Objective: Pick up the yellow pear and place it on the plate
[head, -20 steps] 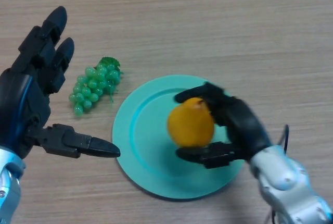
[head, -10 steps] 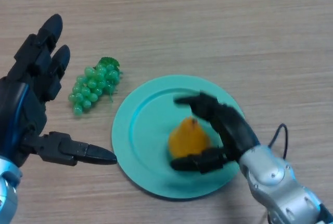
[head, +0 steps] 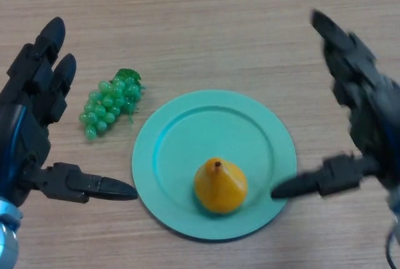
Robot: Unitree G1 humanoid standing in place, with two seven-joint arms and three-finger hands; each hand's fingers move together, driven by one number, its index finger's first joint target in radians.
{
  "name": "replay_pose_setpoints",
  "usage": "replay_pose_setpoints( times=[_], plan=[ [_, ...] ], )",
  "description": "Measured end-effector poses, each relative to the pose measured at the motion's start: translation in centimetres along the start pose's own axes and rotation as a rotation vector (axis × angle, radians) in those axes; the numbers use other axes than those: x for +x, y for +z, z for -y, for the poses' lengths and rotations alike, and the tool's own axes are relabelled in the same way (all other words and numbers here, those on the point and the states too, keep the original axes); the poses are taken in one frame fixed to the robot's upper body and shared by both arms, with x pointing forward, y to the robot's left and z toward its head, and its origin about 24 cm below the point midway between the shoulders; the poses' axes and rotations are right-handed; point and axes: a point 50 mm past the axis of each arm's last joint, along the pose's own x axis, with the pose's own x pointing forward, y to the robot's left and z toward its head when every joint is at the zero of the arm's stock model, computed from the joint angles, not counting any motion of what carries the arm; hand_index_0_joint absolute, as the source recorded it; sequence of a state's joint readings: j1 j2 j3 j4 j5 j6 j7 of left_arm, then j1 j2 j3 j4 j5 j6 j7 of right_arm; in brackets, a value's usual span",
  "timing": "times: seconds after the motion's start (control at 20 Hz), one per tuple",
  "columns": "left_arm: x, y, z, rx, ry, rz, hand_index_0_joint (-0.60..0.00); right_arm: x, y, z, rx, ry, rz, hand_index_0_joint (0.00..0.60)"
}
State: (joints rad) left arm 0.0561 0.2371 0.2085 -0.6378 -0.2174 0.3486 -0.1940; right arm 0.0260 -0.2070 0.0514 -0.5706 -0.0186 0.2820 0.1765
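The yellow pear stands upright on the near part of the teal plate, stem up. My right hand is open and off the pear, to the right of the plate, with its thumb tip near the plate's right rim. My left hand is open and empty at the left, its thumb reaching toward the plate's left rim without touching it.
A bunch of green grapes lies on the wooden table just left of the plate, between it and my left hand.
My right hand set the pear down on the plate, let go of it and drew back to the right, opening wide. The left hand shifted slightly left.
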Motion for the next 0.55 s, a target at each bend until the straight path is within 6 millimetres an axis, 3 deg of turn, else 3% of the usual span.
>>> replay_pose_setpoints(
  times=[0.1, 0.25, 0.55],
  plan=[
    [0.0, 0.2, 0.1, 0.001, -0.002, 0.008, 0.0, -0.9, -0.9, -0.3, 0.012, 0.023, -0.048, 0.0],
    [0.5, 0.9, 0.6, -0.001, -0.027, 0.034, 0.0, -1.2, 0.7, -0.2, 0.025, 0.019, 0.02, 0.0],
    [0.3, 1.1, 1.3, -0.081, -0.075, 0.015, 0.0, -1.8, 0.4, -0.3, 0.055, 0.015, -0.042, 0.0]
  ],
)
